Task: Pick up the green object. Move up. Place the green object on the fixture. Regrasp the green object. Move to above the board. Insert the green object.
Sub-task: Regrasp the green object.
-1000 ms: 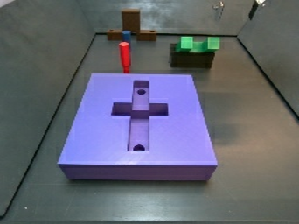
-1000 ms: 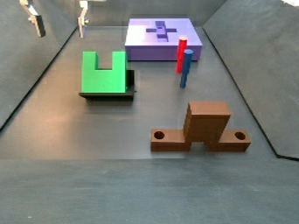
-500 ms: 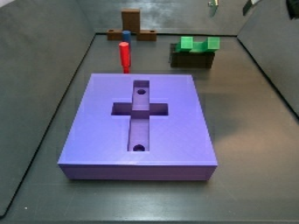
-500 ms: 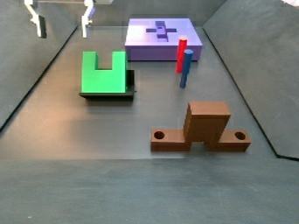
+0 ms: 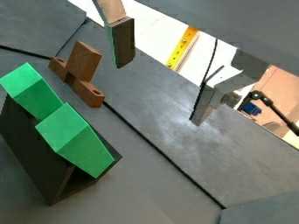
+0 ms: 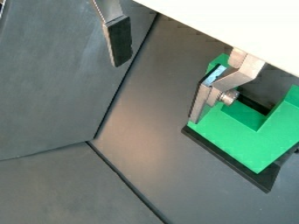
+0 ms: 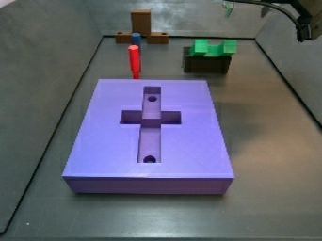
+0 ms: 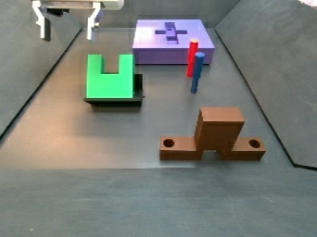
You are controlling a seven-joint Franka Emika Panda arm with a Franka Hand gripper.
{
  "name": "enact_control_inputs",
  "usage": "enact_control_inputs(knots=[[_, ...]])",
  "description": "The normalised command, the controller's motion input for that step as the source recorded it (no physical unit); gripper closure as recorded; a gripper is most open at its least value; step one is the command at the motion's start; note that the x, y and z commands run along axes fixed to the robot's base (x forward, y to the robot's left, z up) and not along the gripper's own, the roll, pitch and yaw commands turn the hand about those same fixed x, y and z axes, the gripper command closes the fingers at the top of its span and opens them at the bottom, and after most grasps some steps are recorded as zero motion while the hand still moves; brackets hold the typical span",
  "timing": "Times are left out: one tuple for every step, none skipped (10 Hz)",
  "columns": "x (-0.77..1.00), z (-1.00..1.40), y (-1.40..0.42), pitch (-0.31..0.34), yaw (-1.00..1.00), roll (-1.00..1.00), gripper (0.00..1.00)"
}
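The green object (image 8: pixel 109 77) stands upright on the dark fixture (image 8: pixel 137 93), its notch facing up; in a side view the green object (image 7: pixel 210 49) sits right of the red peg. My gripper (image 8: pixel 69 22) hangs open and empty above the floor, behind and to the side of the green object, apart from it. In both wrist views the gripper (image 5: pixel 165 72) (image 6: pixel 162 68) holds nothing, with the green object (image 5: pixel 52 118) (image 6: pixel 251 133) beside one finger. The purple board (image 7: pixel 151 127) lies flat with its cross-shaped recess uncovered.
A slim red peg (image 8: pixel 195 67) stands upright near a corner of the board (image 8: pixel 173 42). A brown wooden piece (image 8: pixel 221 134) stands on the floor, in a side view at the back wall (image 7: pixel 142 28). Dark walls (image 7: pixel 283 66) close in the floor.
The gripper has turned and shifted a little near the upper edge of both side views, showing more of its body. The green object, peg and board have not moved.
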Motion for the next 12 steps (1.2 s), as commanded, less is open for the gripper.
enact_control_inputs(knots=[[-0.15, -0.27, 0.00, 0.000, 0.00, -0.22, 0.00], [-0.39, -0.59, 0.00, 0.003, 0.11, -0.13, 0.00], [0.00, -0.59, -0.08, 0.117, 0.17, -0.23, 0.00], [0.00, -0.41, -0.08, 0.154, 0.06, -0.03, 0.00], [0.21, -0.30, -0.19, 0.283, 0.00, 0.06, 0.00], [0.38, -0.03, -0.33, 0.251, 0.00, 0.07, 0.00], [0.14, -0.15, -0.39, 0.317, 0.00, 0.26, 0.00], [0.00, -0.30, -0.37, 0.294, 0.05, 0.34, 0.00], [0.08, -0.25, -0.32, 0.277, 0.00, 0.31, 0.00], [0.18, -0.31, -0.21, 0.326, 0.00, 0.37, 0.00], [0.26, -0.26, -0.04, 0.406, 0.01, 0.55, 0.00], [0.10, -0.09, 0.03, 0.374, 0.12, 0.80, 0.00]])
